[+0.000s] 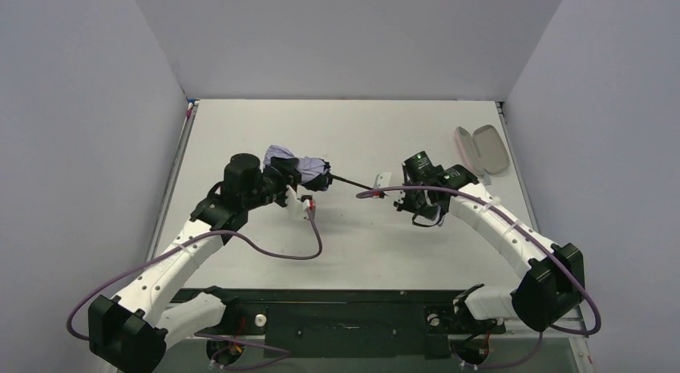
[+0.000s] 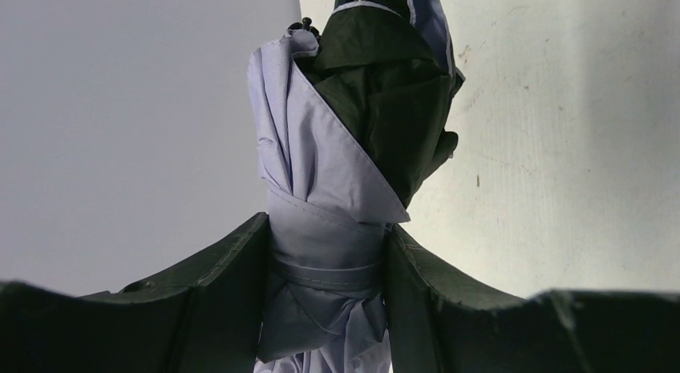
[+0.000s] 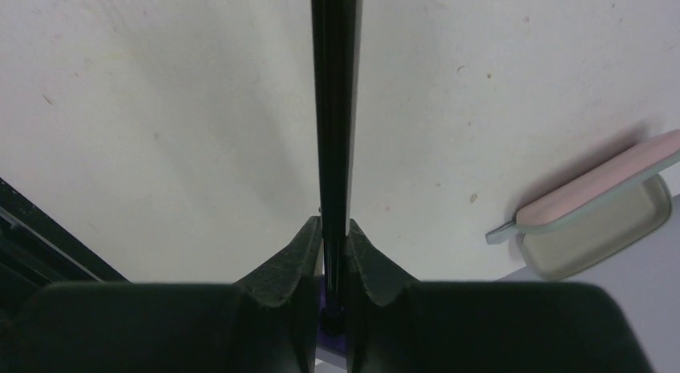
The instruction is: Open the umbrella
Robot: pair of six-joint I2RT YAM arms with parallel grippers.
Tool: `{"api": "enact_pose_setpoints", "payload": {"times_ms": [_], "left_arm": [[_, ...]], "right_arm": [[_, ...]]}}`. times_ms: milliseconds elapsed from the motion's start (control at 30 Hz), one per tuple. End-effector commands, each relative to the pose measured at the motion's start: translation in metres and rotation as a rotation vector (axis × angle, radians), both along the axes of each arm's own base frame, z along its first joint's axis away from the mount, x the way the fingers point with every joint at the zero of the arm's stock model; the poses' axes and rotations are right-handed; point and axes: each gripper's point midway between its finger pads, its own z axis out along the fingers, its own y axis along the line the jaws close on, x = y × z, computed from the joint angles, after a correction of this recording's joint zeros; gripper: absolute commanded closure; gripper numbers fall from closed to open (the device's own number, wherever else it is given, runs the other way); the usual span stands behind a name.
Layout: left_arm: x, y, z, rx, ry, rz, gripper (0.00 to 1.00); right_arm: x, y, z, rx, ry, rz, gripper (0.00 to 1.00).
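Hinged case point(image 1: 482, 149) at far right

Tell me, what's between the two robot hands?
The umbrella's thin black shaft bridges the gap, seen from the top view. The left tool squeezes the folded lavender canopy; the right tool pinches the shaft. Under it, just bare table.

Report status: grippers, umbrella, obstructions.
Left gripper shut on umbrella canopy. Right gripper shut on shaft. Umbrella unopened. Case off right, clear.
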Motion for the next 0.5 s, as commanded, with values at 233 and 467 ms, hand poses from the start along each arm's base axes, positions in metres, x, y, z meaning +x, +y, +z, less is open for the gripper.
{"api": "enact_pose_setpoints", "payload": {"times_ms": [233, 467], "left_arm": [[0.032, 0.048, 0.047, -0.006, -0.176, 0.135, 1.00], [0.042, 0.070, 0.045, 0.014, -0.182, 0.170, 1.00]], "right_arm": [[-0.033, -0.073, -0.016, -0.182, 0.098, -0.059, 0.91], [-0.048, -0.102, -0.027, -0.227, 0.151, -0.077, 0.91]]}}
